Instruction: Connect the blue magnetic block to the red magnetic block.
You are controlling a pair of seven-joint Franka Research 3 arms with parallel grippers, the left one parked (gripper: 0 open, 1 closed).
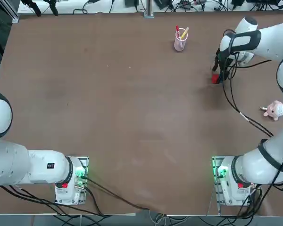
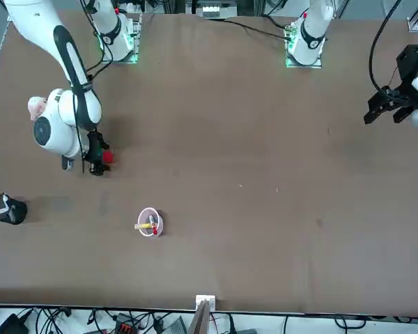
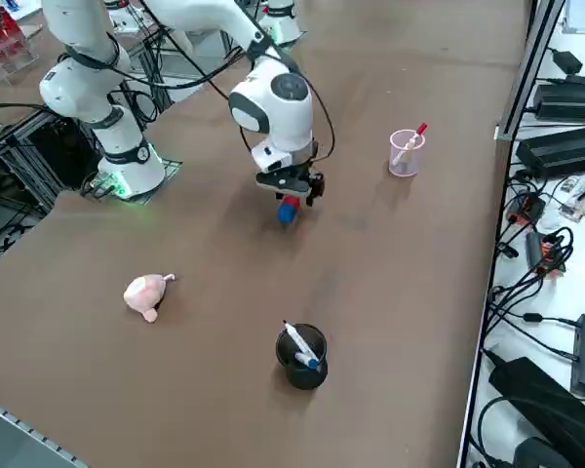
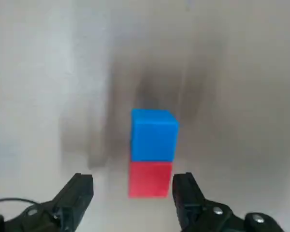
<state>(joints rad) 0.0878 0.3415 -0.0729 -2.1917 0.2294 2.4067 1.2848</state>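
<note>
The right pincer (image 4: 133, 193) stands open, its two fingers spread to either side of the red magnetic block (image 4: 150, 180) with a gap on each side, holding nothing. In the wrist view the blue magnetic block (image 4: 154, 135) sits flush against the red one, face to face in a straight line, both resting on the pale-looking tabletop (image 4: 241, 72).

In the top view the right pincer (image 1: 218, 75) hangs in the upper right of the frame, pointing down at the brown tabletop (image 1: 108, 117); only the red magnetic block (image 1: 215, 79) peeks out beside it, the blue one being hidden under the arm. In the front view the pincer (image 2: 96, 164) is at the left of the frame, the red block (image 2: 108, 158) just at its tip. The right side view shows the pincer (image 3: 291, 195) at upper centre with the blue magnetic block (image 3: 287, 213) directly below it and a sliver of red above the blue.

Elsewhere on the tabletop: a clear cup (image 1: 180, 43) with a red marker and a yellow stick at upper centre of the top view, a pink plush toy (image 1: 274, 110) at the right edge, and a black cup (image 3: 301, 357) holding pens at lower centre of the side view, all well apart from the blocks.
</note>
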